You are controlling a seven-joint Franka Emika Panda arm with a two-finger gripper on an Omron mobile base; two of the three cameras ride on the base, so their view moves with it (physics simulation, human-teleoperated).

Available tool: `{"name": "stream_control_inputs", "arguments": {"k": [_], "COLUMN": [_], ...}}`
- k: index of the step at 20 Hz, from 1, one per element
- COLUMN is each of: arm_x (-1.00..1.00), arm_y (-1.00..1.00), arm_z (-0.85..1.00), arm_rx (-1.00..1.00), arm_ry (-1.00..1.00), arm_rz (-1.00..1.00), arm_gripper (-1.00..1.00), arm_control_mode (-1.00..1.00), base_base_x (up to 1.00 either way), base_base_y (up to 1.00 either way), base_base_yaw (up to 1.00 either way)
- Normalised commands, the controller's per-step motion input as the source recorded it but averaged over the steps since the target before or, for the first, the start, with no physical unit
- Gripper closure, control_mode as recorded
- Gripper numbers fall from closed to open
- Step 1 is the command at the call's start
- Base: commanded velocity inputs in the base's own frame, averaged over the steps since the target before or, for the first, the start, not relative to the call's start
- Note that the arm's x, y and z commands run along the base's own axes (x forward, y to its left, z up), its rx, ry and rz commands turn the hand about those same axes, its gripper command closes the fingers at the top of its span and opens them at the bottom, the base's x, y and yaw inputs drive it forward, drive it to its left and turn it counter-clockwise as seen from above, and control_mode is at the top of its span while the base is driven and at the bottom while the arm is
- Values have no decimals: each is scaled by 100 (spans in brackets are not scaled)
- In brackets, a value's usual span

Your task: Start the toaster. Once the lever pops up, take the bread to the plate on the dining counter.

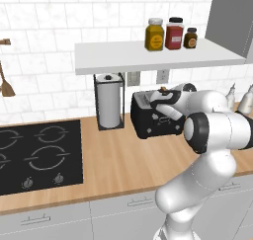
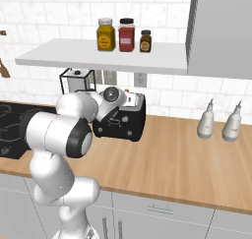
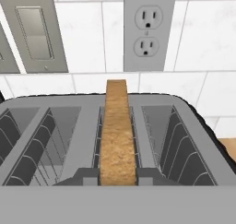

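Item one — the bread (image 3: 118,131): a single square slice, pale tan with a darker crust edge, standing upright in one of the middle slots and poking up above the slot rim, seen edge-on from the hand view.

Item two — the toaster (image 1: 155,116): a black boxy four-slot appliance with small silver knobs on its front, sitting on the narrow light-wood worktop (image 1: 123,160) against the white tiled wall, just beside a black wire paper-towel holder (image 1: 109,100) with its white roll.

Item three — the two-finger gripper (image 1: 163,93) of the white arm: poised over the top of the toaster, its dark finger tips drawn in on either side of the slice at the near edge of the slot. The jaws stand closed on the bread's crust, as far as the hand view shows.

Surroundings: a grey wall outlet (image 3: 150,29) and a switch plate (image 3: 34,32) directly behind the toaster; a black hob (image 1: 39,155) to one side; three spice jars (image 1: 170,34) on the white shelf above; two pale squeeze bottles (image 2: 219,121) further along the worktop.

Progress, by judgement: with the slice riding high, the toasting step looks finished and the pick-up is under way. Left to do: lift the slice clear of the slot, then carry it to the plate on the dining counter.
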Motion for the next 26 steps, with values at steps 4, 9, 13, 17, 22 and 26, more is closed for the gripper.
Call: {"name": "stream_control_inputs", "arguments": {"k": [4, 9, 13, 17, 22, 26], "arm_x": [0, 0, 0, 0, 0, -7], "arm_y": [0, 0, 0, 0, 0, 0], "arm_z": [0, 0, 3, 6, 20, 32], "arm_rx": [0, 0, 0, 0, 0, 0], "arm_ry": [0, 0, 0, 0, 0, 0], "arm_rz": [0, 0, 0, 0, 0, 0], "arm_gripper": [100, 100, 100, 100, 100, 100], "arm_control_mode": [-100, -100, -100, -100, -100, -100], "base_base_x": [0, 0, 0, 0, 0, 0], "base_base_y": [0, 0, 0, 0, 0, 0], "base_base_yaw": [0, 0, 0, 0, 0, 0]}}
